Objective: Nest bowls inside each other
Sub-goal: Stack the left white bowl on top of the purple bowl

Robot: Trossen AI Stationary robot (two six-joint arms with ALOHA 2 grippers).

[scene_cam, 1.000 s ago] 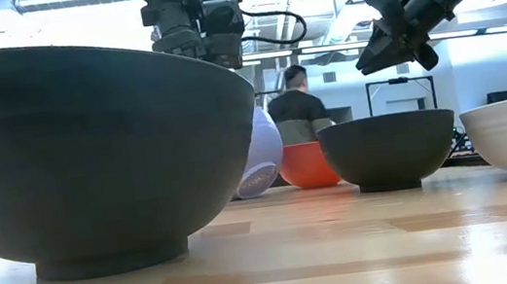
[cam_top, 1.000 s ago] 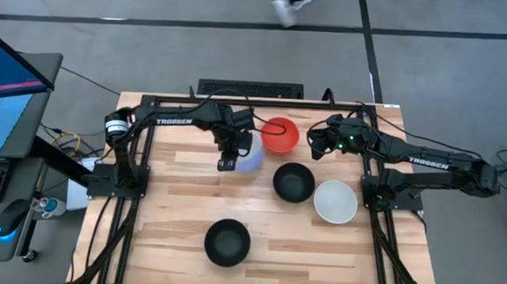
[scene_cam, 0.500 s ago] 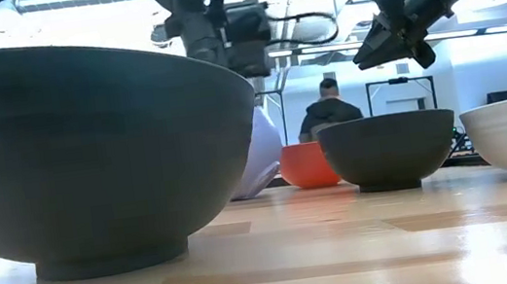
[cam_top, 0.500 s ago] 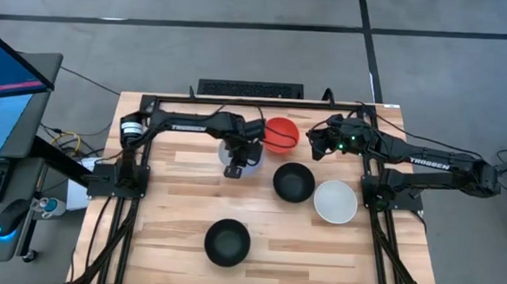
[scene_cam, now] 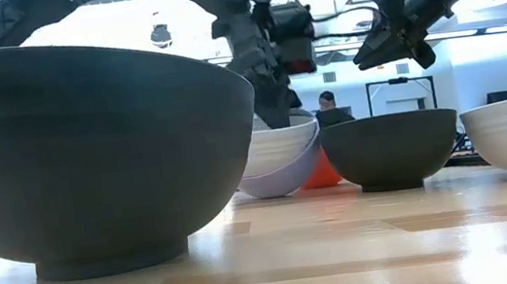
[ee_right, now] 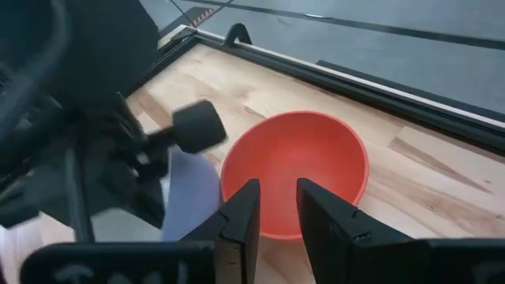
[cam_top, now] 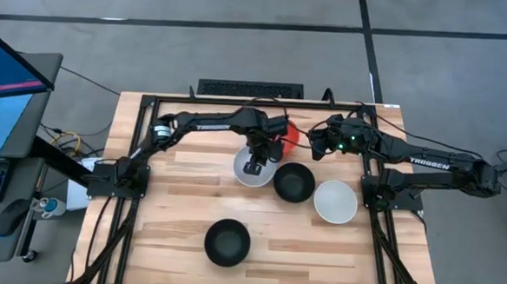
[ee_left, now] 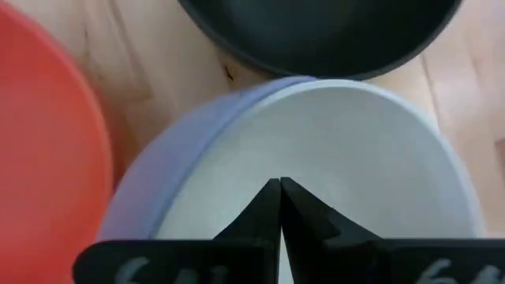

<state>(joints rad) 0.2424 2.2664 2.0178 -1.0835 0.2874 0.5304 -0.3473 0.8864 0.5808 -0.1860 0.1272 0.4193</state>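
High view: the left hand (cam_top: 253, 165) sits over a smooth round white bowl (cam_top: 246, 173) beside the glossy black bowl (cam_top: 294, 181). Low view: that white bowl rests tilted inside a pale lavender bowl (scene_cam: 282, 174). Left wrist view: fingers together inside it; opening now could tip it. Right wrist view: right hand (ee_right: 274, 207), fingers slightly apart, hovers above the round red bowl (ee_right: 296, 170).

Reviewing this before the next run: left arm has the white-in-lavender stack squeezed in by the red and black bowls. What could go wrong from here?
1. The left gripper, fingers shut, sits in the white bowl nested in the lavender bowl, which looks tilted in the low view; it may tip or slide.
2. The stack sits close to the red bowl and the black bowl; moving it could knock either.
3. The right gripper hovers open over the red bowl, close to the left arm; they may collide.
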